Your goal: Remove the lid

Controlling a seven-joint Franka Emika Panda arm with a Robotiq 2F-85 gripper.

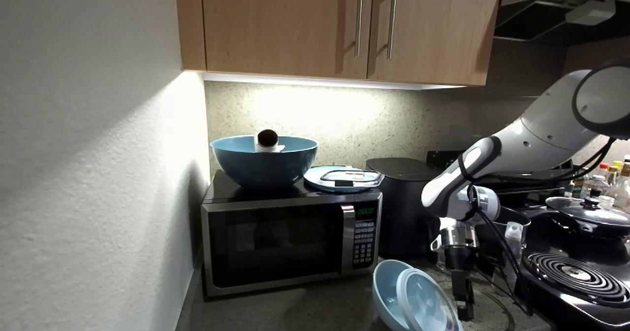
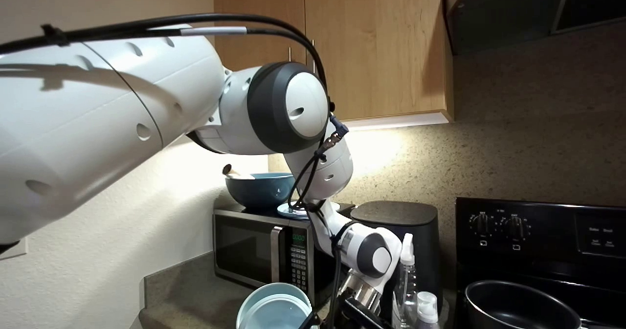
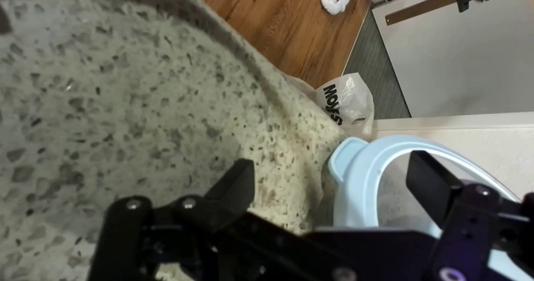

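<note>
Both jaws of gripper spread; rim of tilted lid shows between them in wrist view, contact unclear.

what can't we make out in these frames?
- Pale-blue lid: lower edge cut off by the frame bottom, both exterior views.
- Hand: covers part of the lid, so contact is unclear, wrist view.
- Large blue bowl: floor hidden by its wall, both exterior views.
- Bottles: too small in an exterior view to tell their contents.
</note>
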